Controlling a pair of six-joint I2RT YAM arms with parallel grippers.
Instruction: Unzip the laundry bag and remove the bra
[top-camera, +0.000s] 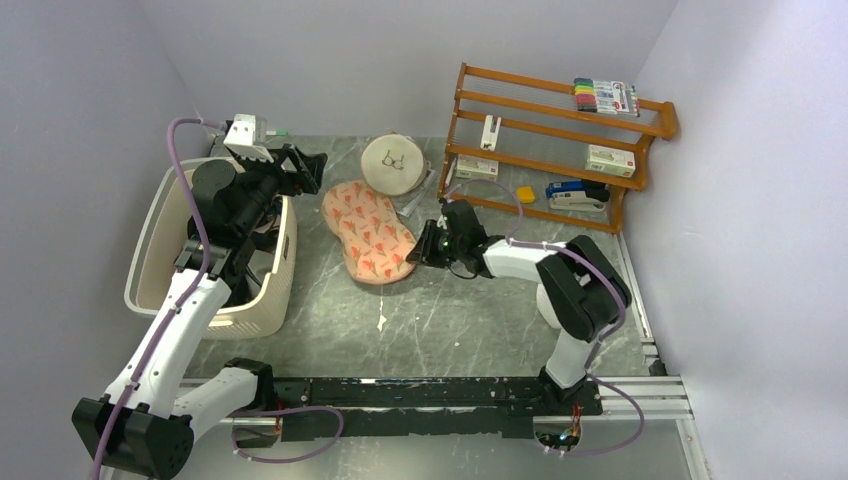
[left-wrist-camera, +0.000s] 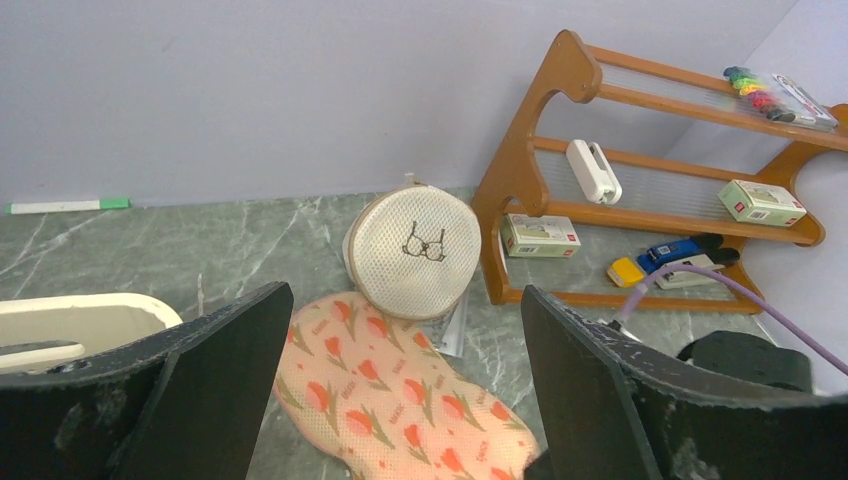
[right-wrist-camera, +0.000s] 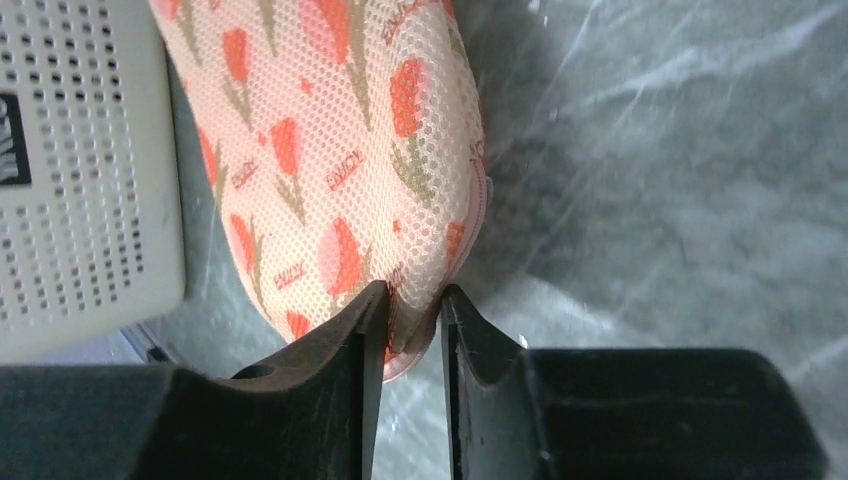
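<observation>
The laundry bag (top-camera: 368, 232) lies flat on the grey marble table, peach-pink with a red tulip print. It also shows in the left wrist view (left-wrist-camera: 390, 400) and fills the top of the right wrist view (right-wrist-camera: 340, 150). My right gripper (top-camera: 418, 252) is at the bag's near right end, and its fingers (right-wrist-camera: 412, 295) are part open with the bag's seamed edge between them. My left gripper (top-camera: 305, 170) hangs open above the basket, pointing at the bag from the left (left-wrist-camera: 405, 300), with nothing in it. The bra is out of view.
A cream basket (top-camera: 160, 230) stands at the left, under my left arm. A white round mesh pouch (top-camera: 392, 162) with a bra drawing leans just behind the bag. A wooden shelf (top-camera: 560, 150) holding small boxes, markers and a stapler stands at the back right.
</observation>
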